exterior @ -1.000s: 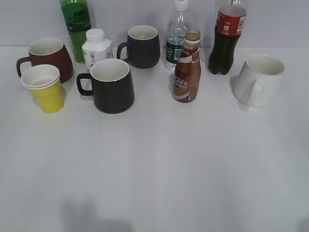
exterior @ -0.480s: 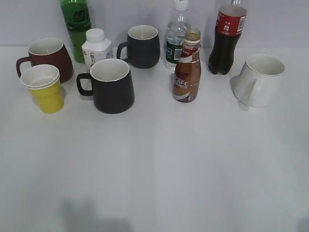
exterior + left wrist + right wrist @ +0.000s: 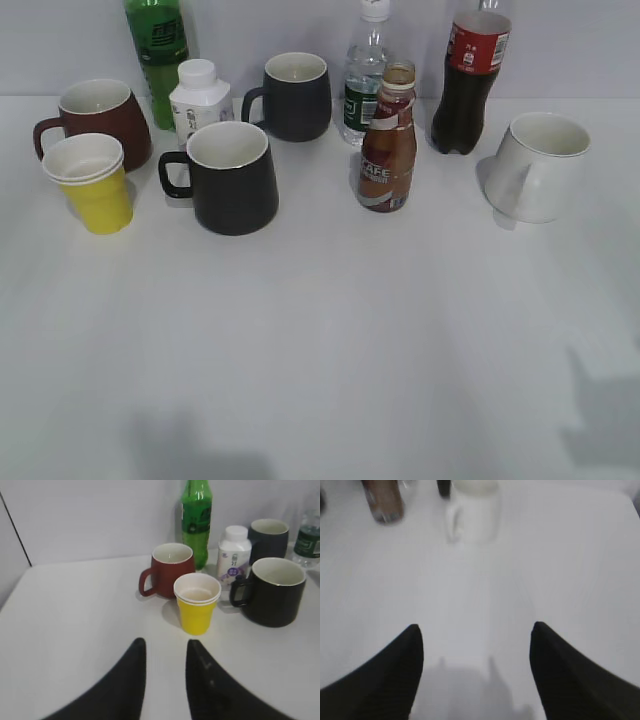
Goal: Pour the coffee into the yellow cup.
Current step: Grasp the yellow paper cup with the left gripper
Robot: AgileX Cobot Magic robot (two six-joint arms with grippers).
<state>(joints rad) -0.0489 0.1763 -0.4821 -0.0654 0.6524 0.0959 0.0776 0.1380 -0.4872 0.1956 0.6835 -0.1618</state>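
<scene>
The coffee bottle (image 3: 388, 140), brown with a "CAFE" label and no cap, stands upright at the table's back middle; its base shows blurred in the right wrist view (image 3: 383, 501). The yellow cup (image 3: 90, 183) stands at the far left, in front of a brown-red mug (image 3: 98, 118); it also shows in the left wrist view (image 3: 196, 603). My left gripper (image 3: 165, 642) is open and empty, a short way in front of the yellow cup. My right gripper (image 3: 476, 627) is wide open and empty above bare table, short of a white mug (image 3: 474, 511). Neither gripper shows in the exterior view.
Two black mugs (image 3: 231, 176) (image 3: 293, 94), a white pill bottle (image 3: 201, 97), a green bottle (image 3: 157, 55), a clear water bottle (image 3: 366, 75) and a cola bottle (image 3: 472, 75) crowd the back. The white mug (image 3: 538, 165) stands at the right. A shadow falls at the front right.
A dark shadow has appeared on the table at the front right of the exterior view. The objects have not moved.
</scene>
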